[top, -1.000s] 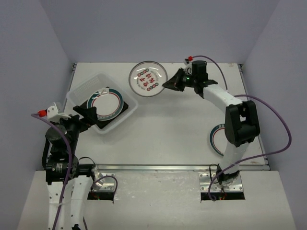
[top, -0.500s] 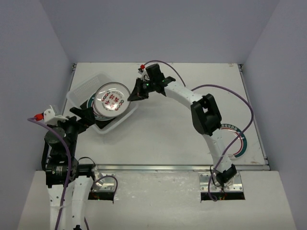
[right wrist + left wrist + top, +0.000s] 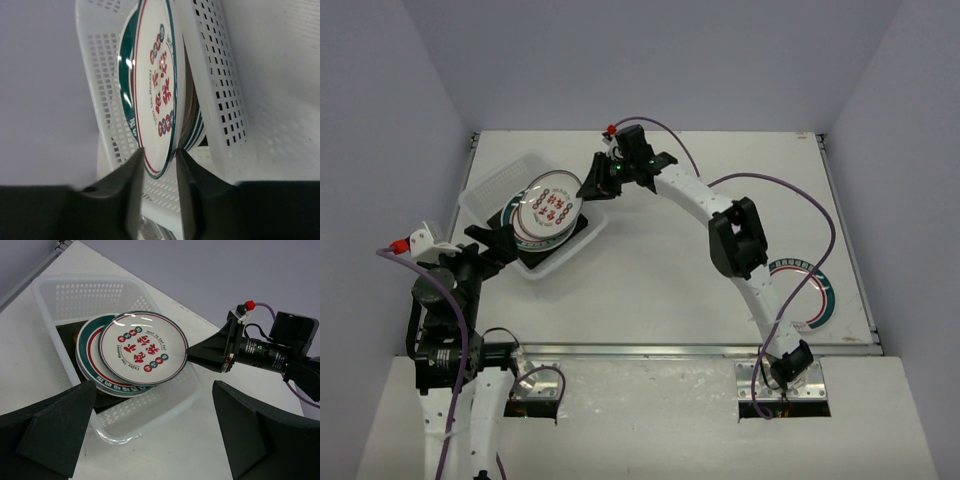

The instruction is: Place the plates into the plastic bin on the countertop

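Observation:
My right gripper (image 3: 592,187) is letting go of the rim of a round white plate (image 3: 549,205) with red characters and a green rim. The plate is tilted just above the stack of plates (image 3: 92,372) inside the clear plastic bin (image 3: 483,190). In the right wrist view the plate (image 3: 157,90) sits edge-on between my fingers (image 3: 131,187), with the stack behind it. My left gripper (image 3: 155,440) is open and empty at the bin's near corner (image 3: 107,432). Another green-rimmed plate (image 3: 817,298) lies on the white countertop (image 3: 660,280) at the right.
The bin stands at the countertop's left side, close to the left edge. The right arm (image 3: 720,215) stretches across the middle of the countertop. The lone plate lies near the front right edge, partly behind the right arm.
My right gripper has carried the plate from the far middle of the countertop leftward to over the bin and lowered it toward the stack. The left gripper has hardly moved.

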Motion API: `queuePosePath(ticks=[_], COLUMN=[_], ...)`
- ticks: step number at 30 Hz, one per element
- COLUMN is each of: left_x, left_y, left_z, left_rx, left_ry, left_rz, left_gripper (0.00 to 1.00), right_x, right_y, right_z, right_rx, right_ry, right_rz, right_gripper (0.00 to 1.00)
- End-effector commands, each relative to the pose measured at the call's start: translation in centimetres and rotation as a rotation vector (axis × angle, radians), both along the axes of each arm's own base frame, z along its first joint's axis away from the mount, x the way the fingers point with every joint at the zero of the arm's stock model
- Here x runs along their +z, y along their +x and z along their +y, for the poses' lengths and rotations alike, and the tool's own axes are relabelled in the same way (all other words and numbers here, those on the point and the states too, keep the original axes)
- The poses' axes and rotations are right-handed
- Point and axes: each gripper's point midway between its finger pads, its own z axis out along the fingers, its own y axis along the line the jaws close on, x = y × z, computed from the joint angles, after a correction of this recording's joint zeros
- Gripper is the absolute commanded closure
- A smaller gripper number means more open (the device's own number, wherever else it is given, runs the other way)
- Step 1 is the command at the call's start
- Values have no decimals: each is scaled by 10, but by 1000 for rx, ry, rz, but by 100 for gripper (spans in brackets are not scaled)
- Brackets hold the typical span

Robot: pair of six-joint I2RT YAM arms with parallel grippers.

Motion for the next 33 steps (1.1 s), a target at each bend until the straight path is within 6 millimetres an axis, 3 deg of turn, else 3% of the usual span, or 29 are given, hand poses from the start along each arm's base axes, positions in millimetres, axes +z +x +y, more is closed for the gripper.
queuePosePath(ticks=[1, 2, 6, 8, 10, 11, 12, 13, 17, 19, 20, 22, 23, 24, 25, 26, 28, 29, 31, 33], left_x=[20, 20, 19, 19, 17, 16, 14, 12, 1, -6, -20, -18, -22, -40, -47, -50, -62, -70, -89, -111], left_y=[-2, -2, -2, -1, 1, 2, 4, 7, 19, 23, 21, 25, 25, 29, 43, 34, 40, 18, 20, 26], left_z=[0, -1, -2, -6, -9, -13, -16, -20, -60, -89, -111, -147, -161, -172, -175, -219, -263, -312, -368, -410], left_rx=[-2, -4, -12, -29, -46, -70, -87, -112, -339, -484, -596, -759, -794, -801, -729, -813, -811, -898, -979, -1043], left_ry=[7, 7, 8, 8, 11, 13, 14, 15, 8, -64, -154, -277, -364, -382, -380, -361, -300, -246, -244, -300], left_rz=[-58, -60, -59, -56, -51, -46, -39, -31, 13, 61, 106, 32, 20, 47, 46, 76, 134, 180, 249, 303], left_gripper=[0, 0, 0, 0, 0, 0, 0, 0, 0, 0, 0, 0, 0, 0, 0, 0, 0, 0, 0, 0], right_x=[40, 39, 71, 76, 69, 92, 79, 106, 139, 148, 140, 168, 175, 175, 185, 199, 221, 231, 230, 235], right_y=[-2, -3, -13, -14, -15, -9, -16, -19, -74, -111, -130, -177, -195, -210, -223, -240, -266, -280, -293, -304], right_z=[14, 14, 0, -19, -44, -67, -89, -117, -203, -251, -265, -296, -306, -304, -305, -305, -311, -319, -332, -338], right_rx=[29, 36, 61, 28, -12, -69, -94, -151, -287, -385, -391, -440, -456, -417, -402, -372, -352, -353, -358, -360], right_ry=[49, 44, 3, -85, -180, -201, -247, -247, -338, -404, -420, -355, -323, -279, -228, -159, -89, -84, -120, -116], right_rz=[-100, -107, -202, -240, -261, -308, -273, -313, -456, -521, -521, -604, -634, -647, -680, -723, -777, -787, -774, -777], right_gripper=[50, 48, 35, 22, 11, 4, 2, 1, 1, 1, 1, 1, 1, 1, 1, 1, 1, 1, 1, 1])
